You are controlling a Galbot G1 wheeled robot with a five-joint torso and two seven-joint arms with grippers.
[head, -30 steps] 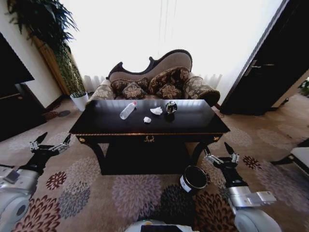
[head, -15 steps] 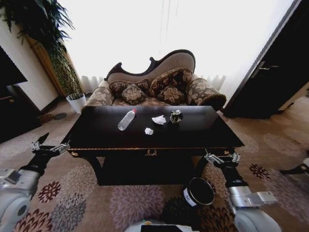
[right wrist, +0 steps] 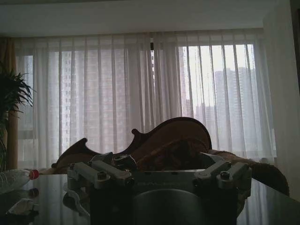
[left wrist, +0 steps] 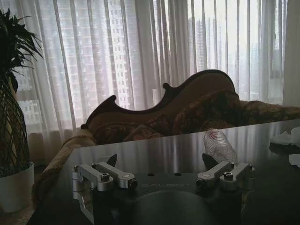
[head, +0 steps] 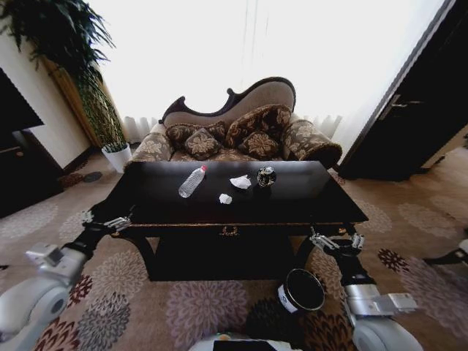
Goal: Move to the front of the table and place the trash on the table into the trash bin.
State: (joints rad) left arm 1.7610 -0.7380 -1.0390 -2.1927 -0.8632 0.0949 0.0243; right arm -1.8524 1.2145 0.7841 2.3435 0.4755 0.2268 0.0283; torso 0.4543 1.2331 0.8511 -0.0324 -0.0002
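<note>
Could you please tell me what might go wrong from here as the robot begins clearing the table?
The bottle lies on its side, so it could roll if nudged. The bin sits low beside the right end effector, under the table edge; that arm could bump either one. The left end effector is open by the front left corner and could clip it when reaching in.

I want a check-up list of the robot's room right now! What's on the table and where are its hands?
Surface: glossy black table.
Job's things: clear plastic bottle, two paper wads and a dark shiny object on the table; trash bin on the carpet by the front right leg.
Clutter: nothing seen.
Grippers: left gripper open at the table's front left corner; right gripper open by its front right edge.
Cables: nothing seen.
Surroundings: sofa, potted plant, curtains.
</note>
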